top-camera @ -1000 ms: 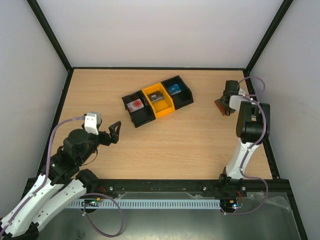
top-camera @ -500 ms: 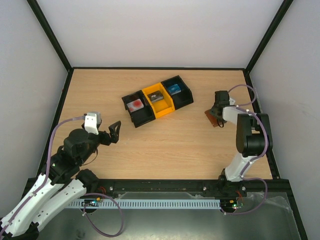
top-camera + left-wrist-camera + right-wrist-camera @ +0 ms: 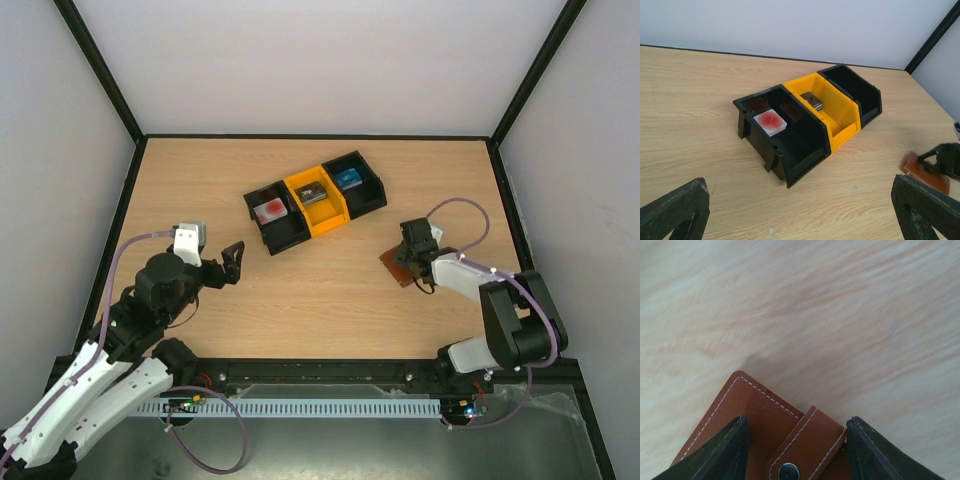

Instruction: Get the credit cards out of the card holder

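Nothing legible for me: the items in the bins (image 3: 807, 162) are too small to read. My right gripper (image 3: 797, 440) pinches the brown card holder (image 3: 752, 415), jaws part-closed, near-right of the bins. A second ago it was farther right. My left gripper (image 3: 800, 210) is wide open and empty, near-left of the bins.

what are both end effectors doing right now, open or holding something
left end effector: open, holding nothing
right end effector: closed on the card holder
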### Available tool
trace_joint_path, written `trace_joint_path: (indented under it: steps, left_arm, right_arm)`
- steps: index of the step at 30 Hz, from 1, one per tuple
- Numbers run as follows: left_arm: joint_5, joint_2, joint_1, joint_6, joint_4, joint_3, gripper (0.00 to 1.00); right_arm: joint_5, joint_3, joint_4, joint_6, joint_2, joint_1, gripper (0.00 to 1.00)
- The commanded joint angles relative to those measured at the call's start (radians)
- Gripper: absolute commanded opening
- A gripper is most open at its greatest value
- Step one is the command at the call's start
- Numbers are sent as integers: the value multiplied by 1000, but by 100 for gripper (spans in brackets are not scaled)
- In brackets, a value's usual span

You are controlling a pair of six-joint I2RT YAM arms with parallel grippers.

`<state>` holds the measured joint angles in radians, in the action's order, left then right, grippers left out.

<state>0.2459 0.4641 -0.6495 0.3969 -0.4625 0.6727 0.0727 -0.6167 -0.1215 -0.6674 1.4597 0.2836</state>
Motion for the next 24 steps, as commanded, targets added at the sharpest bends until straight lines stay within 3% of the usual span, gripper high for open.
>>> trace_joint_path:
  steps: [1,9,16,24]
  left_arm:
    - [36,32,4,16,-3,4,100]
    - [-14,114,5,80,-19,43,100]
    - [-155,167,5,194,14,37,100]
    - [-288,173,5,256,55,-39,100]
  right_arm:
    - [-65,84,-88,-82,-79,103,52]
    - [-115,146,-72,-238,-222,363,51]
    - [-114,145,-44,-340,-206,600,51]
    - [14,66,-214,-251,-229,657,42]
